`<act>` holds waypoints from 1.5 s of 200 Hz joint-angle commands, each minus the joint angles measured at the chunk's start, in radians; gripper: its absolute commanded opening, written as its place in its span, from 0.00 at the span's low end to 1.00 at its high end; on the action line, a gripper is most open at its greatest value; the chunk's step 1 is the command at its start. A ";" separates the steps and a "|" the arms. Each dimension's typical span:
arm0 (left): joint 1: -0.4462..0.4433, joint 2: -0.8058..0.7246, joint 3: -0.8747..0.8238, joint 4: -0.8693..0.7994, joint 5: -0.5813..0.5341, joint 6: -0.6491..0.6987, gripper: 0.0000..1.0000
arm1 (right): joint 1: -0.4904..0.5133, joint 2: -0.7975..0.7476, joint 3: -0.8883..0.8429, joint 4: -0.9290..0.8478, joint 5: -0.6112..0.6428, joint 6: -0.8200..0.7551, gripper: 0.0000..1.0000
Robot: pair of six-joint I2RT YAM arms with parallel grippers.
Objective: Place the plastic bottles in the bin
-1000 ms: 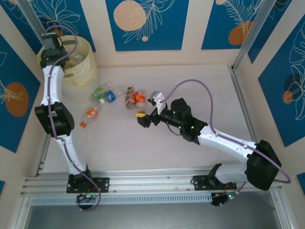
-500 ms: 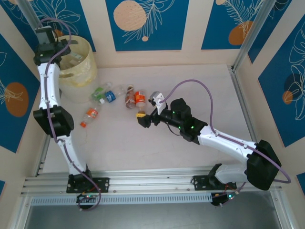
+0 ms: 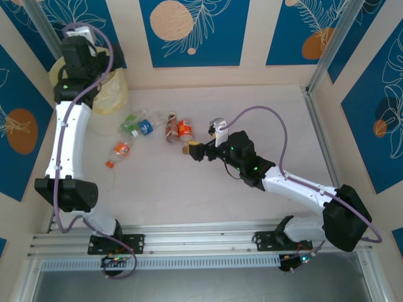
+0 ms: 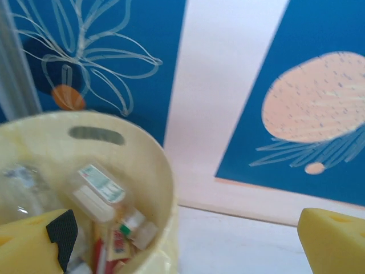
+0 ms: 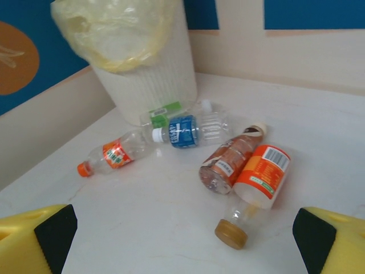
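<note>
The pale yellow bin [image 3: 112, 88] stands at the far left corner, and my left arm is raised over it. In the left wrist view the bin's rim [image 4: 149, 149] is just below, with dropped bottles [image 4: 102, 191] inside. My left gripper [image 4: 182, 248] is open and holds nothing. Several plastic bottles lie on the table: green label [image 5: 165, 113], blue label [image 5: 185, 130], red-brown [image 5: 231, 160], orange label with gold cap [image 5: 259, 182], and a small orange-capped one [image 5: 114, 154]. My right gripper [image 5: 182, 242] is open, raised, just short of the gold-capped bottle [image 3: 184, 129].
Patterned blue and cream walls close in the table on the back and sides. A metal rail [image 3: 189, 242] runs along the near edge by the arm bases. A purple cable [image 3: 264, 113] loops above the right arm.
The left arm has swung up and to the right above the bin. The right gripper has moved a little to the right.
</note>
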 commanded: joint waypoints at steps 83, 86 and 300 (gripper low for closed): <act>-0.116 -0.333 -0.751 0.239 0.125 0.210 1.00 | -0.098 -0.017 -0.044 0.015 0.047 0.171 0.99; -0.116 -0.346 -0.778 0.251 0.128 0.234 1.00 | -0.101 -0.016 -0.044 0.018 0.043 0.173 0.99; 0.173 -0.014 -0.987 0.144 0.183 0.542 1.00 | -0.241 -0.009 0.012 -0.046 -0.084 0.188 1.00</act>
